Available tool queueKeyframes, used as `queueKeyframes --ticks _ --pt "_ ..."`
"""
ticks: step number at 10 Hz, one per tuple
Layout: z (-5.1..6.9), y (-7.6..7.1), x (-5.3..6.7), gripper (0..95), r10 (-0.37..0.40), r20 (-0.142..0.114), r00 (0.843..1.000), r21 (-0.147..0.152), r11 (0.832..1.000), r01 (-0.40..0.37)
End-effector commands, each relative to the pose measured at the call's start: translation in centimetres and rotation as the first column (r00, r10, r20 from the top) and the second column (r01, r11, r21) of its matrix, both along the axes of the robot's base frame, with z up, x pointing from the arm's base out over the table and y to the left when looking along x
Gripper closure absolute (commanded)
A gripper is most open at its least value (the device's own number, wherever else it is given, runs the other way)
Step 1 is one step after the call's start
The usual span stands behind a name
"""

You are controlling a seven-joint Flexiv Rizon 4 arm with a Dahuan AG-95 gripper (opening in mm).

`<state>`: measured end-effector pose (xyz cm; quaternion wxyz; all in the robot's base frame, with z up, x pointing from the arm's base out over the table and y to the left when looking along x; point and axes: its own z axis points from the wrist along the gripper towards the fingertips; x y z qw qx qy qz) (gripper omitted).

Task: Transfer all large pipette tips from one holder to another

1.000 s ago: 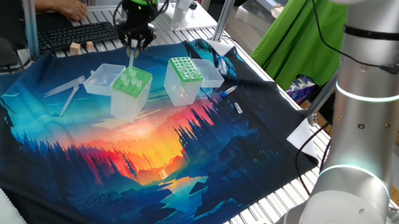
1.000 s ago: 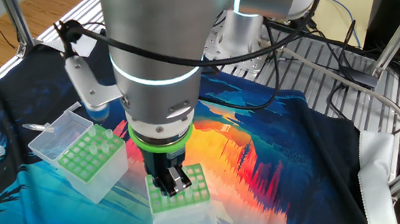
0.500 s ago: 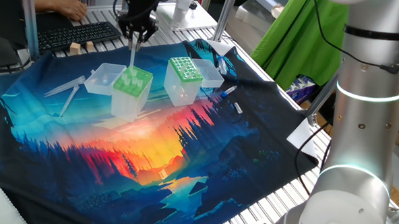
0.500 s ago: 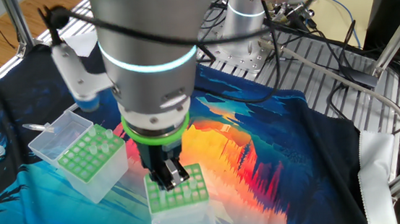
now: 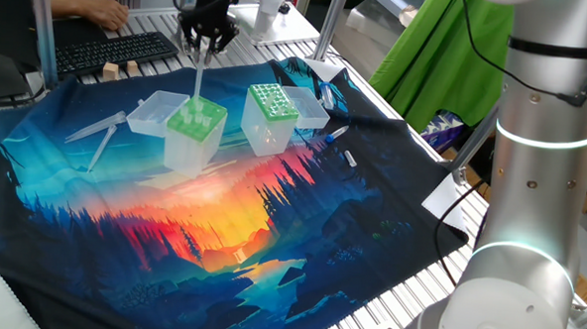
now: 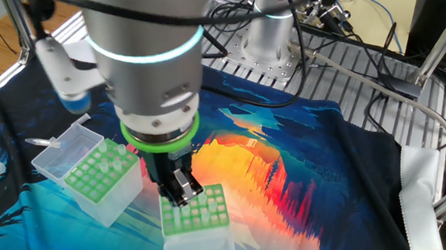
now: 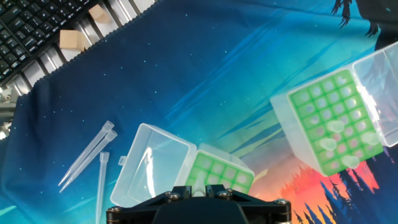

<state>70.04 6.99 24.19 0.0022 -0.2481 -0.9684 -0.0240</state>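
Risen fingers pinch slender clear tip.

Two green-topped holder boxes, three loose pipette tips on the cloth, two wooden blocks

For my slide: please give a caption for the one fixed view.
Gripper lifts one tip above the light-green holder.

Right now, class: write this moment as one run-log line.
gripper: shut on large pipette tip | tip: upright | position: above light-green holder
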Motion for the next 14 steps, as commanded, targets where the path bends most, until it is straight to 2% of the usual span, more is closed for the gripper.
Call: queueKeyframes --ticks 1,5,6,11,13,14 --pt "0.5 -0.1 0.0 95.0 0.005 -0.003 1.000 0.002 1.000 -0.005" --pt "1.7 -1.3 0.0 95.0 0.038 -0.008 0.999 0.002 0.999 -0.038" --pt "2.1 -1.8 0.2 95.0 0.044 -0.017 0.999 0.013 0.999 -0.044" --pt "3.2 -3.0 0.5 95.0 0.084 -0.044 0.995 0.023 0.996 -0.083" --pt "3.6 -3.5 0.6 95.0 0.096 -0.046 0.994 0.023 0.995 -0.095" --pt "3.8 -3.8 0.7 95.0 0.117 -0.045 0.992 0.006 0.993 -0.117"
